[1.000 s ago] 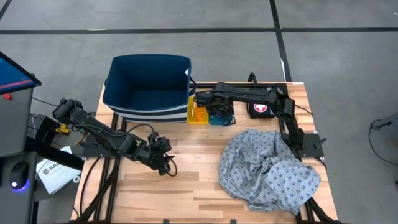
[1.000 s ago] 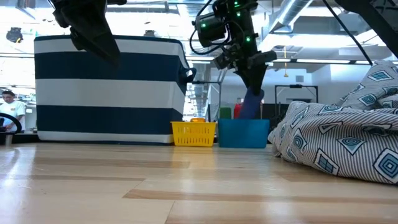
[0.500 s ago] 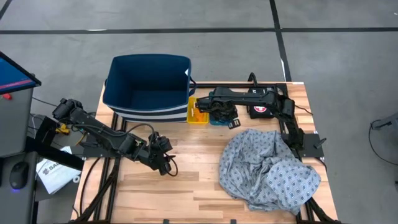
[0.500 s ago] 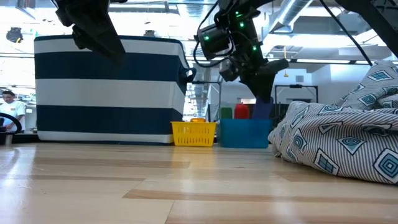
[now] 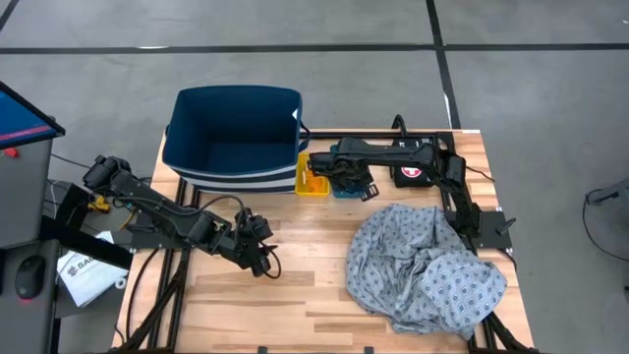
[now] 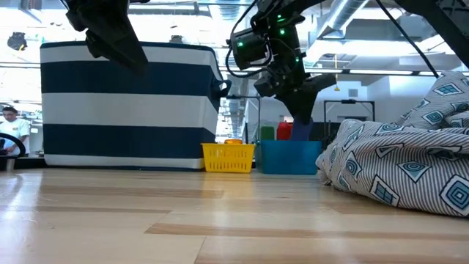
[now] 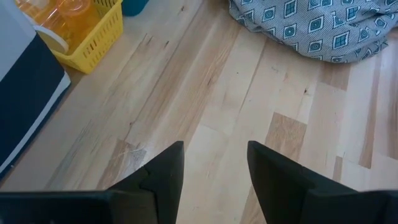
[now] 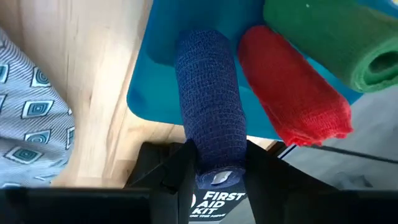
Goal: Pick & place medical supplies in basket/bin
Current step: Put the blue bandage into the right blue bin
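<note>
The step in hand is placing the blue roll (image 8: 208, 112) into the teal tray (image 8: 161, 74): the right gripper (image 8: 214, 165) hangs just over that tray at the far side of the counter (image 5: 295, 295), its jaws closed partway on the roll's upper end, the roll standing out between them and pointing down at the tray's near edge. A red roll (image 8: 289, 93) and a green roll (image 8: 329, 43) already lie side by side in the tray, so the blue one looks to be the last of the three to go in. The next move, as I judge it, calls for easing the roll down beside the red one and then parting the jaws — a release from too high or over the rim could let it drop onto the counter. The left gripper (image 7: 214, 171) waits over bare counter on the near left, jaws partly open and holding nothing. The yellow tray (image 5: 314, 183) with its orange bottles (image 7: 59, 15) sits just beside the teal one, against the striped basket (image 5: 236, 128); the gown cloth (image 5: 428, 265) lies heaped on the right, not yet placed. Against the earlier frames, the right gripper has stayed above the tray, coming down a little and turning slightly, while the left arm has not moved.
</note>
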### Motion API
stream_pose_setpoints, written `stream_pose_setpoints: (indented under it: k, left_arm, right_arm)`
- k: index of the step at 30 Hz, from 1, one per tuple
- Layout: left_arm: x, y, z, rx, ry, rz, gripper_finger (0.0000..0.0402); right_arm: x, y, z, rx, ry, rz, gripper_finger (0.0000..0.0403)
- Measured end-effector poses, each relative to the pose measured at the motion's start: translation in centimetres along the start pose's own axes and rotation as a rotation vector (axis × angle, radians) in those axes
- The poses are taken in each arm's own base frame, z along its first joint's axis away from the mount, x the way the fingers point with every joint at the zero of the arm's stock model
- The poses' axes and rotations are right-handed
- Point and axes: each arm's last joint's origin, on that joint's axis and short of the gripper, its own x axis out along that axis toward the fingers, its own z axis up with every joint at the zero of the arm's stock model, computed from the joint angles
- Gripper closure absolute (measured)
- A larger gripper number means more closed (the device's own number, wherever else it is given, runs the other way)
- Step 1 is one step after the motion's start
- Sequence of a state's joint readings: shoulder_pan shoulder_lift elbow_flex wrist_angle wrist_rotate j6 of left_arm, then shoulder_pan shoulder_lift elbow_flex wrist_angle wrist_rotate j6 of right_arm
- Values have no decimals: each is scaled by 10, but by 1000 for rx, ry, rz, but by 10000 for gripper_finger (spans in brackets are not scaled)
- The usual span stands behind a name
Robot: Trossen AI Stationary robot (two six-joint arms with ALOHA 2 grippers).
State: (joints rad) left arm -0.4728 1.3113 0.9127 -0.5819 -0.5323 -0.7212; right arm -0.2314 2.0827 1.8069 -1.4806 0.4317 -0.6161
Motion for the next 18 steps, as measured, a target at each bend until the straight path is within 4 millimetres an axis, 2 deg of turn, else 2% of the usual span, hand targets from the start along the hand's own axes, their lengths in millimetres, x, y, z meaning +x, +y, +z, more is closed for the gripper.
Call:
stream_pose_setpoints:
  k: [9, 14, 18]
  left_arm:
    - [0, 0, 0, 7, 0, 0, 234]
    - [0, 0, 0, 7, 0, 0, 234]
    - [0, 0, 0, 5, -2, -3, 234]
  right_arm:
    - [0, -1, 7, -106, -44, -22, 289]
    - [19, 6, 17, -176, 79, 31, 289]
    - [23, 14, 28, -188, 138, 1, 289]
